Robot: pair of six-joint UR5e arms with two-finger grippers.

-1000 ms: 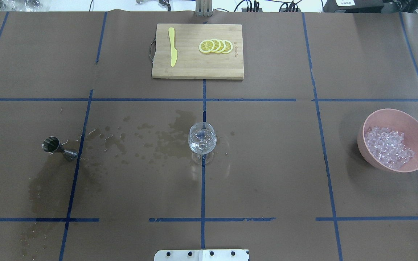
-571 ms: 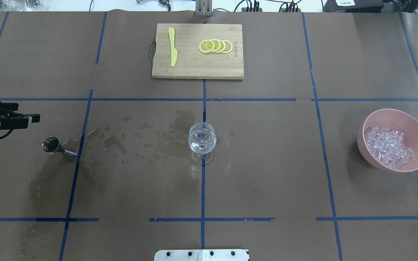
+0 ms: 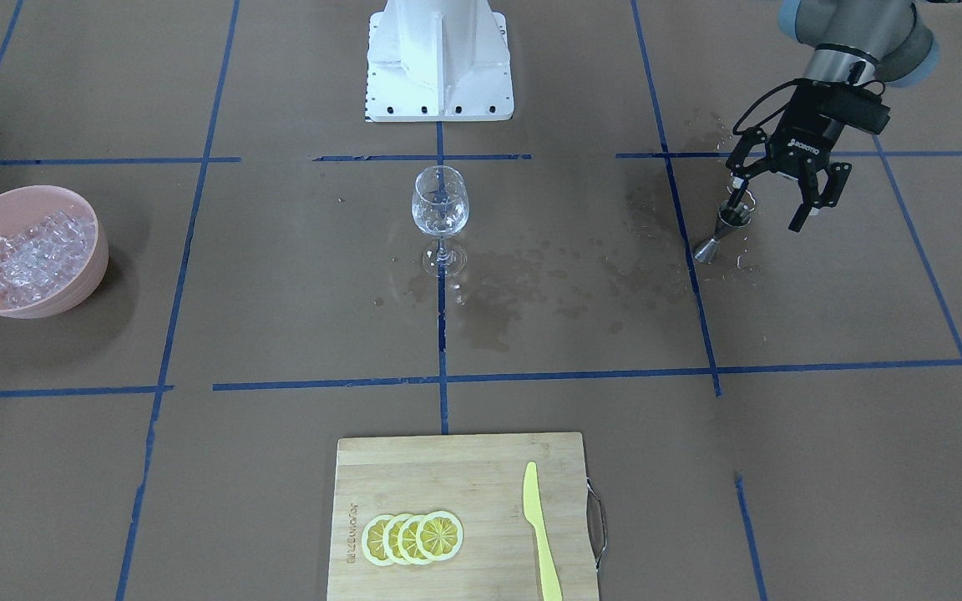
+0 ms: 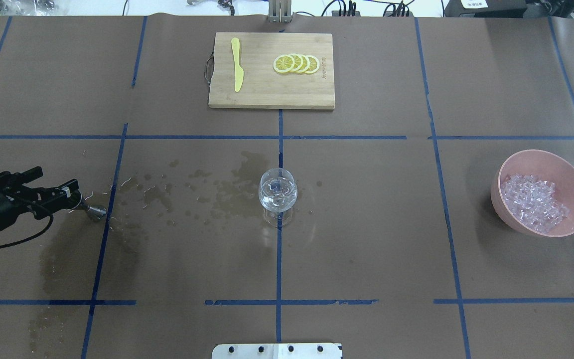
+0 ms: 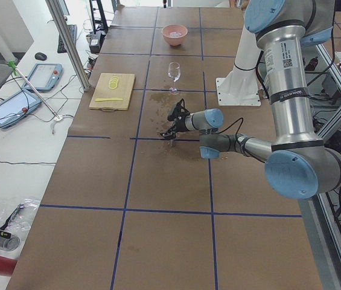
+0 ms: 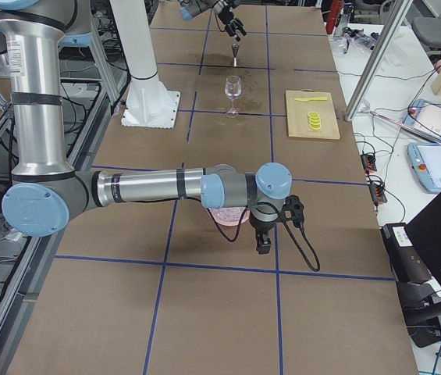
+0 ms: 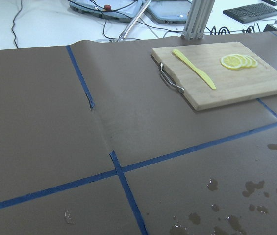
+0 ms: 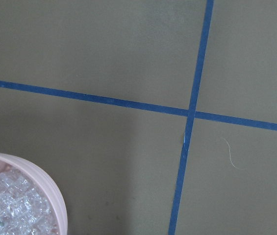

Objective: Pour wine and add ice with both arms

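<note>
Left pincer [image 3: 767, 204], open, now at jigger [image 3: 721, 230]

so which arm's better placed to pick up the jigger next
Left. The left gripper, fingers open, is right at the jigger. The right arm is far across the table beside the pink bowl of ice, so it would likely have to travel much further.
</note>
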